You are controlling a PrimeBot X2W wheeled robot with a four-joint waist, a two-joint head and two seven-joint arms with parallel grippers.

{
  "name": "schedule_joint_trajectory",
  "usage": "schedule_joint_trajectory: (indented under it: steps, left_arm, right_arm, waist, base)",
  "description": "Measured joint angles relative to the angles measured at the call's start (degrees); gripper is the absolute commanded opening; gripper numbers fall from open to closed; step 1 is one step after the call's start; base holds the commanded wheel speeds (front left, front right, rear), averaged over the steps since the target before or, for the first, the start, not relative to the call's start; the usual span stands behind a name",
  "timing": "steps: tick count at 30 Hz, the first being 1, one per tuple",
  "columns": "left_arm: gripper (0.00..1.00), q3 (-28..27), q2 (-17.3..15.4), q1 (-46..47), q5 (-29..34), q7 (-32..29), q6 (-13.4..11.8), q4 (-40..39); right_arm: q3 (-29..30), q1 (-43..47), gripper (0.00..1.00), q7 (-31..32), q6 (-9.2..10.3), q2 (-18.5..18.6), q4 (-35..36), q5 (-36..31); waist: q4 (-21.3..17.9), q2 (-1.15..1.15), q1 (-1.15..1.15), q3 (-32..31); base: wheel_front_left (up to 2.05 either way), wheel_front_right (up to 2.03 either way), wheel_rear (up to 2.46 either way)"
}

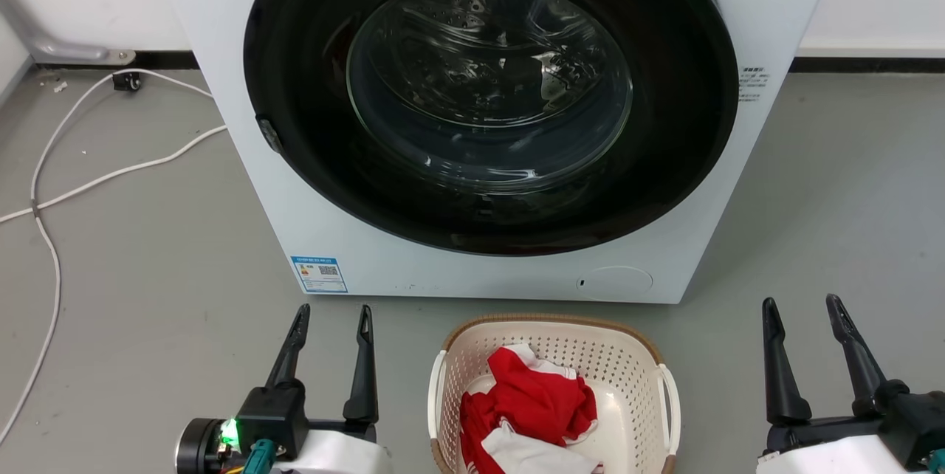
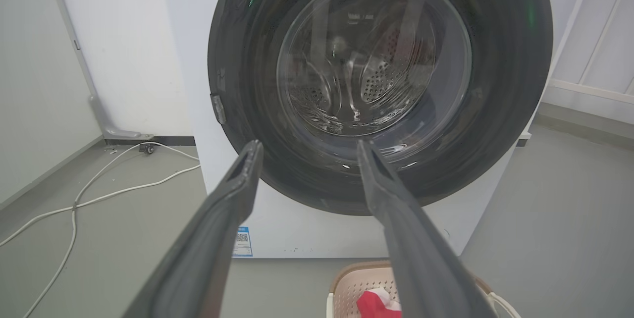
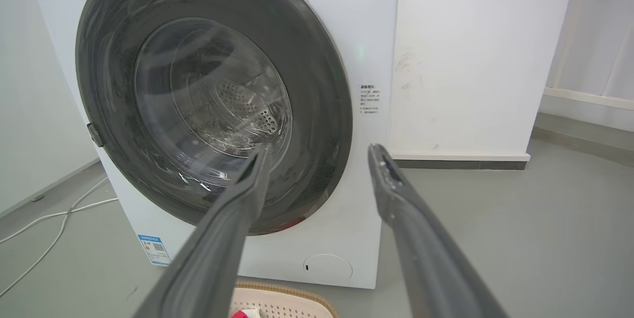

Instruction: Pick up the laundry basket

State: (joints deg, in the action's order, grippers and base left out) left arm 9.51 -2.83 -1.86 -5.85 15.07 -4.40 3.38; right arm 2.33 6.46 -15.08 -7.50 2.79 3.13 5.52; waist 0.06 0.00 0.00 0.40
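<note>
The cream laundry basket [image 1: 635,371] with a brown rim and white side handles stands on the grey floor just before the washer, at the bottom middle of the head view. Red and white cloth [image 1: 531,404] lies in it. My left gripper [image 1: 332,315] is open to the basket's left, fingers pointing at the washer, nothing between them. My right gripper [image 1: 803,306] is open to the basket's right, also holding nothing. In the left wrist view the basket [image 2: 354,278] shows low between the open left gripper [image 2: 307,147]. The basket's rim [image 3: 282,298] peeks below the open right gripper [image 3: 319,152].
A white front-loading washer [image 1: 413,267] with a shut round dark door [image 1: 491,90] stands close behind the basket. White cables [image 1: 52,238] trail over the floor at the left. A white wall [image 3: 475,60] rises to the washer's right, with bare grey floor [image 1: 834,223] before it.
</note>
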Motion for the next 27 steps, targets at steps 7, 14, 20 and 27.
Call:
schedule_joint_trajectory:
  steps: [7, 14, 20, 27]
  left_arm:
    - [1.00, 1.33, 0.00, 2.39, -0.01, 0.00, 1.47, 3.85]
    - [1.00, 2.90, 0.01, 9.68, 0.25, 0.01, 3.18, 11.06]
    - [1.00, 2.86, 0.01, 19.14, 0.82, 0.01, 6.04, 21.40]
    - [1.00, 2.55, -0.12, 27.51, 1.63, 0.00, 8.53, 31.99]
  right_arm:
    - [2.03, -1.47, 1.00, 0.00, 0.00, 0.02, -4.70, -3.27]
    - [3.72, -7.79, 1.00, 0.00, 0.00, 0.04, -12.05, -7.83]
    - [4.65, -16.22, 1.00, 0.00, 0.00, 0.05, -21.09, -12.22]
    - [5.47, -23.49, 1.00, 0.00, -0.01, 0.07, -29.31, -15.21]
  waist:
    - [-0.43, 0.00, 0.00, 2.21]
    - [-0.93, 0.00, 0.00, 8.32]
    - [-1.61, 0.00, 0.01, 16.91]
    - [-2.32, 0.00, 0.01, 25.29]
  base:
    - [0.00, 0.00, 0.00]
    - [0.00, 0.00, 0.00]
    - [0.00, 0.00, 0.00]
    - [0.00, 0.00, 0.00]
